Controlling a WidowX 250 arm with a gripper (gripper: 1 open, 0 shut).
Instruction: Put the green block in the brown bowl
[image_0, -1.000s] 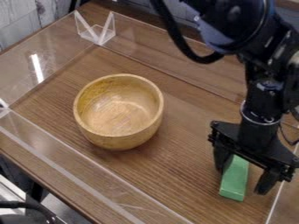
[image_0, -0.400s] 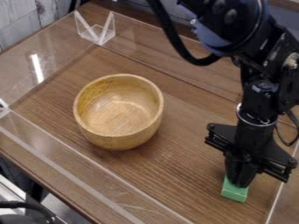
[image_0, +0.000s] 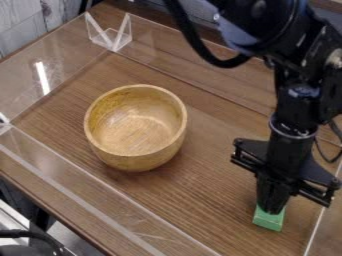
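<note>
Black robot arm with smooth, rounded, glossy link housings; a thick black cable curves alongside. The angular black end effector bears small metallic screw-like details and blocky, ridged segments. Fine surface markings are too small to tell.

Bowl: one, left of the picture's middle.
Block: one, green, lower right, partly covered.
Robot arm: one, entering at the upper right.
Gripper: one, lower right.
Clear object: one, upper left, possibly a small open holder, though the view of it is poor.
Table: one, spanning most of the frame.
Cable: one black length, counted at the top, beside the arm.
</note>
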